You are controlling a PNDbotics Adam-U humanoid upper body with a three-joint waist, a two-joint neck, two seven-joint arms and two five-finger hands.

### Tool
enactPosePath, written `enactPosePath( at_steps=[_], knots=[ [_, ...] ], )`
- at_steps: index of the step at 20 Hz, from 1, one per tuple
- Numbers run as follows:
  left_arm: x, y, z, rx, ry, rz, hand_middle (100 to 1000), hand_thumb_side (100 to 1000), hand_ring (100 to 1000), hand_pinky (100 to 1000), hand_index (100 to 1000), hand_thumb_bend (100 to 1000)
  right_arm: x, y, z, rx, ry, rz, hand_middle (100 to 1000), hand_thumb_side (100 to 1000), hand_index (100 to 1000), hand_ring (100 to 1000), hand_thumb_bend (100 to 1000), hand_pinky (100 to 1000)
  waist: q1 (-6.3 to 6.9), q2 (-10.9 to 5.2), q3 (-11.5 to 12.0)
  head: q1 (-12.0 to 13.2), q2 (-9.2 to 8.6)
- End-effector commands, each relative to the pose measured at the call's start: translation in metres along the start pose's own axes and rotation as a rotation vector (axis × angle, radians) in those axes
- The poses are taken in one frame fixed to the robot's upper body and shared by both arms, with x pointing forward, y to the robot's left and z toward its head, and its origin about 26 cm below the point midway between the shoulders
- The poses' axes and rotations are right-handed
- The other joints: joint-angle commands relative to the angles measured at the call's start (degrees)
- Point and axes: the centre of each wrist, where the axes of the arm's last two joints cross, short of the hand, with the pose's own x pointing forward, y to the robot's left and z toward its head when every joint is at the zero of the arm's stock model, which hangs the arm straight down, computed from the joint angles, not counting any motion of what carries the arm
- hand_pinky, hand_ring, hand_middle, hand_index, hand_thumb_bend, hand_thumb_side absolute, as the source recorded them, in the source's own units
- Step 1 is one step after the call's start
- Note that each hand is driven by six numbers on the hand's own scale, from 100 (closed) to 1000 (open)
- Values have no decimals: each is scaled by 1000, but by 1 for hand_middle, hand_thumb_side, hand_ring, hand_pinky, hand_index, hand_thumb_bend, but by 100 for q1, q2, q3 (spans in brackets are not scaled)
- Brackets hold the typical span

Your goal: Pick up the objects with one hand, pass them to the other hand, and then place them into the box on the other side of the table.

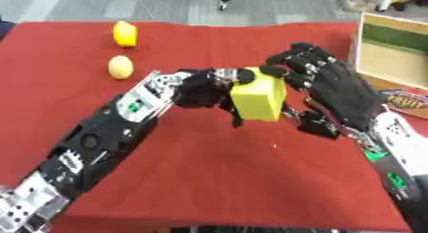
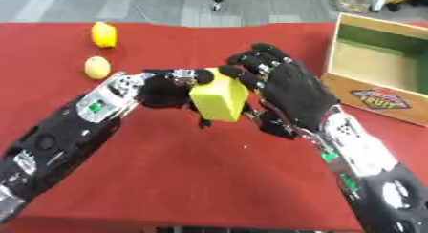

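left hand (image 1: 199,90) grips yellow block (image 1: 259,99) | right hand (image 1: 334,91) seemingly touching

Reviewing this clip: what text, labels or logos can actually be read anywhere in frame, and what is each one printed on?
"FRUIT": on the colourful label on the outer front wall of the wooden box; it is blurred, so this reading is only probable.
Smaller print on that label: too blurred to read.
Yellow block, between the two hands: no visible text.
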Motion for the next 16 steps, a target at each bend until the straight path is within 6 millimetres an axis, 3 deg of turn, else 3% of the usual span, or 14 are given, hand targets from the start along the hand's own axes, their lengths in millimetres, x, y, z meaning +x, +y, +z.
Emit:
enactPosePath(
  at_steps=[1,9,13,16],
  knots=[
    [13,9,14,16,5,-69,515,1000,544,751,699,331,-6,-8,-2,-30,7,10,770,100,590,795,100,865,-26,-144,-6,17,-13],
    [14,24,46,93,1,-96,542,1000,567,761,744,450,-9,-8,4,-22,39,-9,763,100,573,800,100,865,-28,-157,-17,18,-13],
    [19,29,67,137,-16,-119,554,1000,578,768,757,424,-16,-8,10,-18,97,-14,754,100,569,809,100,862,-31,-165,-29,34,-13],
    [25,32,98,207,-44,-156,551,1000,575,768,757,371,-36,-9,28,6,218,-4,742,100,568,827,100,858,-23,-173,-31,48,-13]
  ],
)
